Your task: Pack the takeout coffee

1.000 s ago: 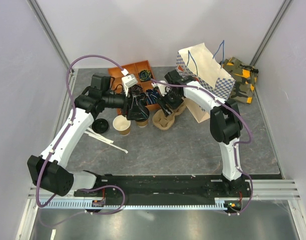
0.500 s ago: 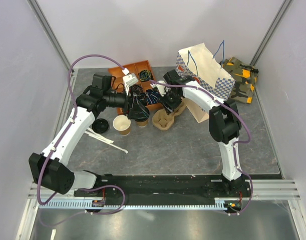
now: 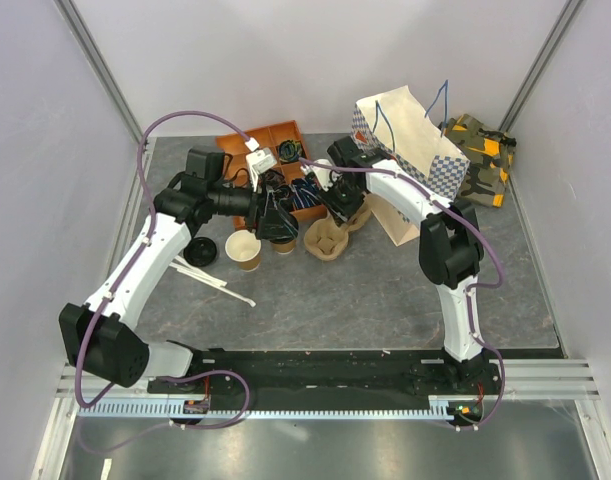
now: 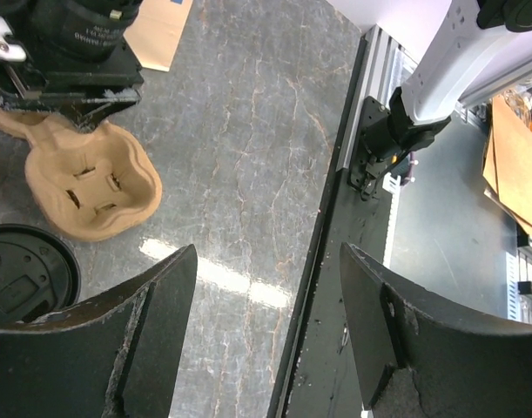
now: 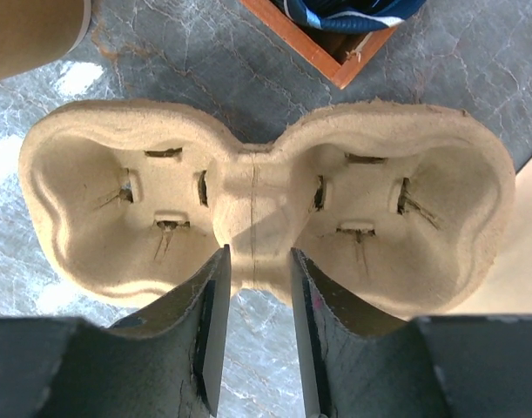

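Step in hand: securing the cup carrier (image 5: pixel 109 209). Right hand (image 5: pixel 259 261) hovers over its narrow waist. Left hand (image 4: pixel 266 292) gapes, holding nothing. Takeout coffee (image 4: pixel 22 277) stands on the surface (image 4: pixel 248 131) just beside the carrier (lid on). Next move, by judgement: grasp the cup and seat it in a well.

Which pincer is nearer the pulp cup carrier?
Right. The right pincer is poised over the pulp cup carrier at its narrow middle; the left pincer hovers open to its left, not touching.

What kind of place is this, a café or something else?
Probably a robot test cell, not a café: white robot arms bolted at a grey marbled table, plain white enclosure walls, and takeout props like a moulded brown pulp cup carrier and a white paper bag.
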